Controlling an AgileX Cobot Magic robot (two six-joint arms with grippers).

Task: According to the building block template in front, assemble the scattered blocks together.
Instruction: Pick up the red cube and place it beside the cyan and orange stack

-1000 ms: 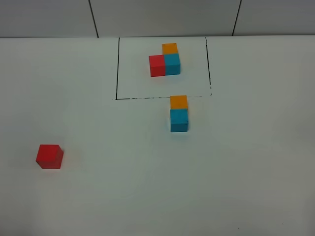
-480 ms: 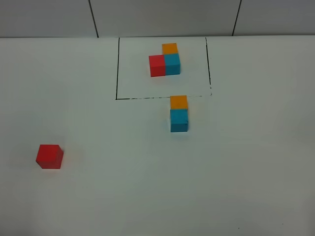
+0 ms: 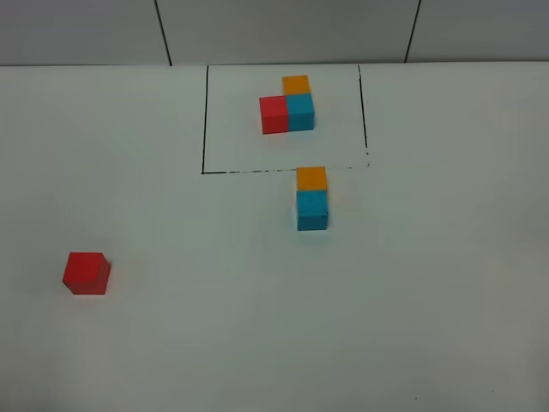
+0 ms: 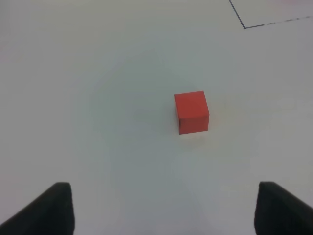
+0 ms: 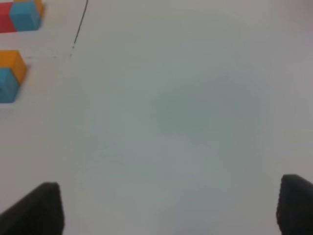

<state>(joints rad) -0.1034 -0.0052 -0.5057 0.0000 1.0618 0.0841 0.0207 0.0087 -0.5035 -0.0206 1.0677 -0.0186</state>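
Building block template sits inside the black frame on the tabletop. Orange block and cyan-blue block touch, just outside the frame's near line, the orange one hiding a bit of it. Red block lies well apart from the template, leftward. Left end effector: tips only, cut off, wide, empty. Right end effector: likewise; view blurred, template cropped.

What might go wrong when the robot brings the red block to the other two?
The red cube looks slightly turned ahead of the open left pincer, so a grab might catch its corners and slip. Setting it beside the cyan cube might nudge that and the orange cube apart.
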